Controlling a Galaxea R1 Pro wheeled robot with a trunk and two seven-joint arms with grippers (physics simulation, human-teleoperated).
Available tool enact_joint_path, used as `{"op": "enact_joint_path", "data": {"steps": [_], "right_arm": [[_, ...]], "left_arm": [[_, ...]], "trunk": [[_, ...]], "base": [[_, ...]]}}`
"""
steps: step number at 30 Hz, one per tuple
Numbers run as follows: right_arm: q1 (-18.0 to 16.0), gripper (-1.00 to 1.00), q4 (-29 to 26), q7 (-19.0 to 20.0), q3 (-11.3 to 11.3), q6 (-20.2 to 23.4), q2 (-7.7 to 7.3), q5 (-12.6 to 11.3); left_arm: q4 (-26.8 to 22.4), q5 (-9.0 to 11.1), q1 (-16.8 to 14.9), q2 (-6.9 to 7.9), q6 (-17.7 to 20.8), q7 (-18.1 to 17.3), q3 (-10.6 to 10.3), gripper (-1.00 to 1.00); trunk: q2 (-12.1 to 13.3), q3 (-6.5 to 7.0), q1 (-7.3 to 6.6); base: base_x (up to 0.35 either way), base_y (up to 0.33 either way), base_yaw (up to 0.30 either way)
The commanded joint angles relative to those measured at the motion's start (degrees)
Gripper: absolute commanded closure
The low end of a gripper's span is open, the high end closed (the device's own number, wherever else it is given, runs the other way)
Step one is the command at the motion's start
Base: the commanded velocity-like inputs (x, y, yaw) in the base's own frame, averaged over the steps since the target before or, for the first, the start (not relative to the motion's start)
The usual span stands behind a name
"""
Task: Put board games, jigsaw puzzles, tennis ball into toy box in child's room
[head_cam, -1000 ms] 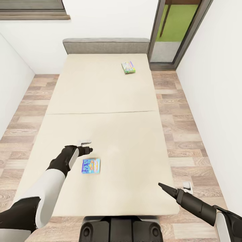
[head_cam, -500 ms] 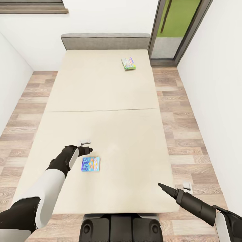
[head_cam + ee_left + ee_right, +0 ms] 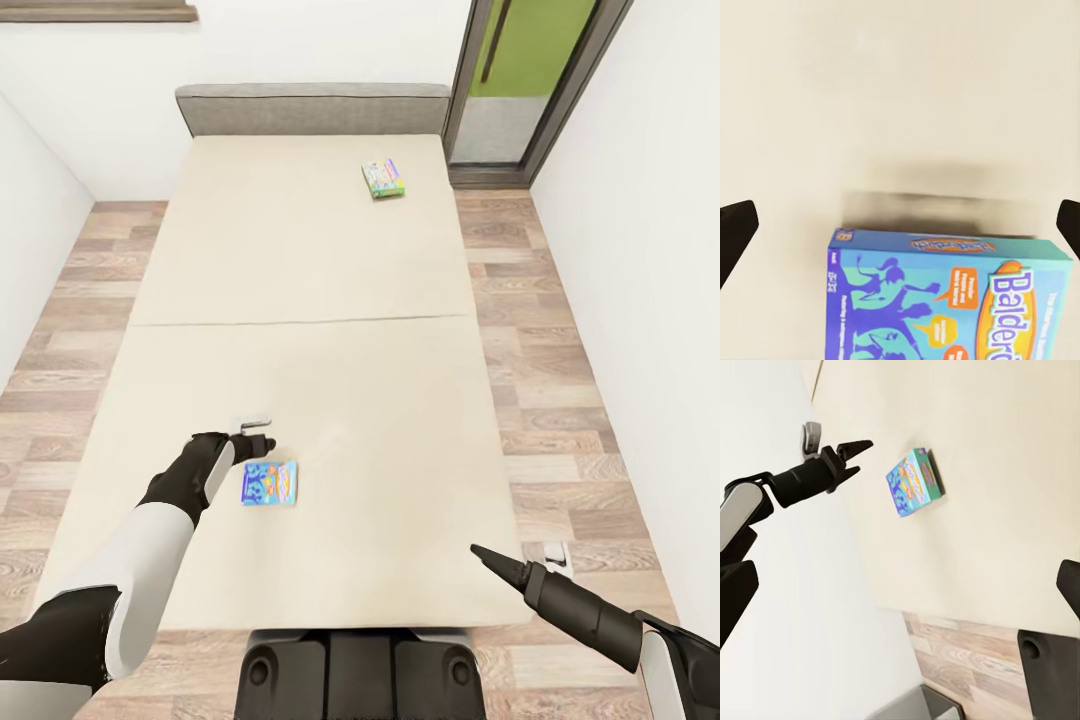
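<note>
Two open left gripper (image 3: 255, 436) fingers should descend squarely around the blue game (image 3: 270, 484); right gripper's (image 3: 482, 551) state unclear.

White walls (image 3: 640, 200) — wood-plank floor (image 3: 540, 370) — dark-framed window (image 3: 530, 90).

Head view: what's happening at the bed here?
The robot stands at the foot of the bed. Its left gripper hangs open just above the small blue board game, not gripping it. The white-and-green board game lies near the headboard. The right gripper holds nothing.
</note>
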Motion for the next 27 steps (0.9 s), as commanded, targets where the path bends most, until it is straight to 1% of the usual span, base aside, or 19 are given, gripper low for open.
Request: {"op": "enact_joint_path", "data": {"steps": [1, 5, 10, 19, 27], "right_arm": [[0.0, -1.0, 0.0, 0.3, -0.1, 0.2, 0.05, 0.2], [0.0, -1.0, 0.0, 0.3, -0.1, 0.2, 0.05, 0.2], [0.0, -1.0, 0.1, 0.2, -0.1, 0.2, 0.05, 0.4], [0.0, -1.0, 0.1, 0.2, -0.1, 0.2, 0.12, 0.6], [0.0, -1.0, 0.2, 0.1, -0.1, 0.2, 0.14, 0.9]], "left_arm": [[-0.1, 0.0, 0.0, -0.05, -0.3, -0.1, 0.2, -1.0], [-0.1, 0.0, 0.0, -0.07, -1.2, -0.1, 0.2, -1.0], [-0.1, 0.0, 0.0, -0.13, -1.5, 0.0, 0.3, -1.0], [-1.7, 0.0, 0.0, -0.37, -1.1, 0.1, 0.4, -1.0], [-2.1, 0.0, 0.0, -0.35, -1.1, 0.1, 0.4, -1.0]], "trunk": [[-0.1, -0.16, 0.03], [-0.1, -0.53, 0.03], [-0.1, -1.0, 0.03], [-0.1, -1.84, 0.03], [-0.1, -2.59, 0.03]], "base": [[0.0, 0.0, 0.0], [0.0, 0.0, 0.0], [0.0, 0.0, 0.0], [0.0, 0.0, 0.0], [0.0, 0.0, 0.0]]}}
